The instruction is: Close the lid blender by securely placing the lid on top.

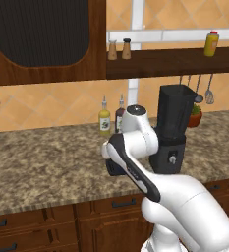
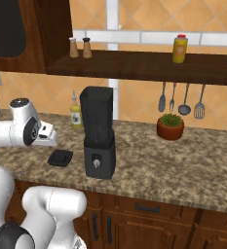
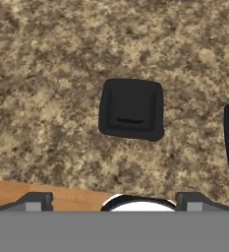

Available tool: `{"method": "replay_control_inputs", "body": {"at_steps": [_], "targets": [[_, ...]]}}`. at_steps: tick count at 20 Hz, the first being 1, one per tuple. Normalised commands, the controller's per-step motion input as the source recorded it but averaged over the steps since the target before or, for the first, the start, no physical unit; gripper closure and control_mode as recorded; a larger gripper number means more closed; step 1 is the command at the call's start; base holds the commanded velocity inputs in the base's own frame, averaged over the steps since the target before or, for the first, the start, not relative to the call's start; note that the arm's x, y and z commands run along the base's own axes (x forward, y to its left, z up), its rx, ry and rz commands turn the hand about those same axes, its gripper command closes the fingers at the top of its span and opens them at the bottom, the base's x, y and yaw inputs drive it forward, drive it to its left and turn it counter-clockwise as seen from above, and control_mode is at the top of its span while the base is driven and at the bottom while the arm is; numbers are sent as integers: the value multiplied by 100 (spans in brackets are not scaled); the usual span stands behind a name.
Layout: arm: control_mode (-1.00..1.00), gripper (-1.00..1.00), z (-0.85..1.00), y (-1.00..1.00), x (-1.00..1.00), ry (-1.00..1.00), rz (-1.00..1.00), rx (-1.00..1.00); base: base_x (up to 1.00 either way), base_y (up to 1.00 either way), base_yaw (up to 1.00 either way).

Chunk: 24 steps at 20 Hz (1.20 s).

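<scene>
Here the lid [image 2: 60, 157] lies flat on the granite worktop [image 2: 183, 165], near its front edge and just beside the blender [image 2: 99, 136], on that appliance's left in the right base view, apart from it. The blender stands upright (its jar open at the top) with the round silver knob facing the front edge. In the hand view the pincer [image 3: 114, 203] hangs above the lid with its two dark tips spread wide, one at each side of the bottom of the picture, holding nothing and touching nothing. A potted plant [image 2: 170, 126] sits toward the back edge of the worktop, well apart from the blender.
</scene>
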Motion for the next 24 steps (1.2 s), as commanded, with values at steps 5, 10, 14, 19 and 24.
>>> {"method": "replay_control_inputs", "body": {"at_steps": [5, 10, 14, 19, 24], "targets": [[-100, -100, -56, -12, 9, 2, -16, 11, 0, 0, 0], [-100, -100, -12, -7, 32, -1, -8, 1, 0, 0, 0], [-100, -100, 0, 0, 31, 0, -2, 0, 0, 0, 0], [-100, -100, -8, 0, 41, 5, -2, 0, 0, 0, 0], [-100, -100, -4, 0, 28, 19, -3, -1, 0, 0, 0]]}}
